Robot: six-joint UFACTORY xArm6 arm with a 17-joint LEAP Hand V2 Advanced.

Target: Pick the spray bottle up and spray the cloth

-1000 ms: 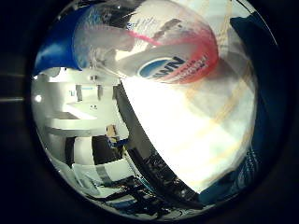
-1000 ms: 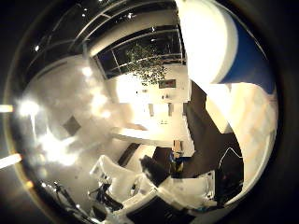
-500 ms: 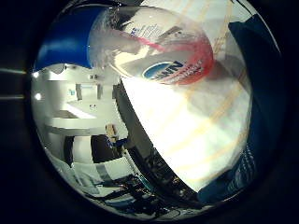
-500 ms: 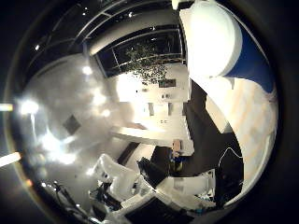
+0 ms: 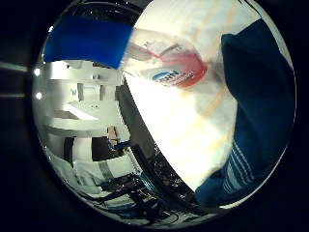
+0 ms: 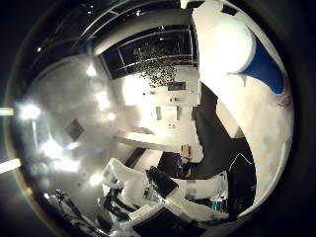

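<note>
The spray bottle (image 5: 169, 67) has a clear body with red liquid at its base, a label and a blue upper part. It seems to stand on the pale wooden table (image 5: 193, 130), close to the table's edge. Its white spray head (image 6: 232, 44) and blue collar show at the rim of the thumb side view. A dark blue cloth (image 5: 260, 106) with thin white stripes lies on the table beside the bottle, a short gap of bare wood between them. My right hand's palm faces both from a little way off; the bottle fills only a small part of each view.
The table's dark edge (image 5: 140, 140) runs across the little finger side view, with a white room and furniture beyond it. White and black machine parts (image 6: 148, 187) show low in the thumb side view. Dark windows and a plant (image 6: 158, 59) are far off.
Both views have shifted, so the palm has moved. The bottle now looks smaller and farther from the palm, and much more of the blue cloth shows.
</note>
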